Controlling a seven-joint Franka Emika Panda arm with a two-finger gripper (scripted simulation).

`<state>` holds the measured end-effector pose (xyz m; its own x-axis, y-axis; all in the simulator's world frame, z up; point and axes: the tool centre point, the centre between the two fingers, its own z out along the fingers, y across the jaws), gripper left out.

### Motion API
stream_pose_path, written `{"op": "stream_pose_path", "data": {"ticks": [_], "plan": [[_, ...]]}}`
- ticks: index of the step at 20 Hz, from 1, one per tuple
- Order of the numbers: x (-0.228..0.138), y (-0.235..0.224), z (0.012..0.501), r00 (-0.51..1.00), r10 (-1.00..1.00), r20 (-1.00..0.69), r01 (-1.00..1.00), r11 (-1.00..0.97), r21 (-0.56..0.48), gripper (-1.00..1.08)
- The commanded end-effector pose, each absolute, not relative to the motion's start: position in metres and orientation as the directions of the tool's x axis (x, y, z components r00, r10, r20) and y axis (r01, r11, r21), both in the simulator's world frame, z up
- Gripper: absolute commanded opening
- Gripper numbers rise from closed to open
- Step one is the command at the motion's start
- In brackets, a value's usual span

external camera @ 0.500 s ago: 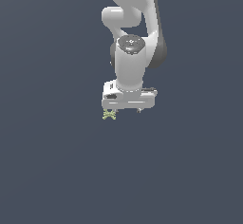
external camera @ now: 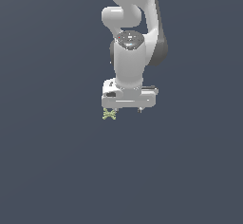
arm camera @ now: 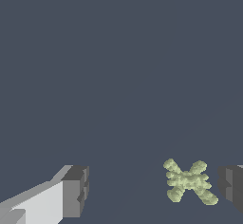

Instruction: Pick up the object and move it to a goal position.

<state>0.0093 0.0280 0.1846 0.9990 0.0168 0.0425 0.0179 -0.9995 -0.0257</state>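
- Exterior view: the white arm (external camera: pixel 130 38) is seen reaching down from the top of the frame, its wrist pointed straight at the flat dark grey-blue table (external camera: pixel 52 171).
- Exterior view: the gripper (external camera: pixel 124 109) is seen low above the table, its broad white body held level and two short dark fingertips (external camera: pixel 139 109) showing below it.
- Exterior view: the object (external camera: pixel 109 115), a tiny pale yellow-green knobbly X-shaped thing, is seen lying on the table just under the gripper's end toward the exterior view's left, beside the fingertip there.
- Exterior view: whether that fingertip touches the object cannot be told at this size; the object is much smaller than the gripper body.
- Wrist view: the jaws are seen spread wide apart, with nothing clamped between them; one finger is shown as a white bar ending in a dark grey pad (arm camera: pixel 75 191), the other only as a dark pad (arm camera: pixel 231 186) cut by the picture's edge.
- Wrist view: the object (arm camera: pixel 189 182) is seen flat on the table between the two pads, well off centre, just beside the cropped pad and far from the other.
- Wrist view: a narrow strip of table is visible between the object and the nearer pad, so the two are apart.
- Wrist view: the object's four lumpy limbs are splayed out in an X.
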Motion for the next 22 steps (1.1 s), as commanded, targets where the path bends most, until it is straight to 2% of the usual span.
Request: {"op": "stream_pose_path", "data": {"ticks": [1, 11, 22], "plan": [[0.010, 0.029, 0.187, 0.999, 0.007, 0.047, 0.008, -0.999, -0.031, 1.00], [0.008, 0.026, 0.184, 0.998, 0.046, 0.046, 0.047, -0.999, -0.026, 1.00], [0.001, 0.012, 0.172, 0.976, 0.215, 0.042, 0.216, -0.976, -0.012, 1.00]]}}
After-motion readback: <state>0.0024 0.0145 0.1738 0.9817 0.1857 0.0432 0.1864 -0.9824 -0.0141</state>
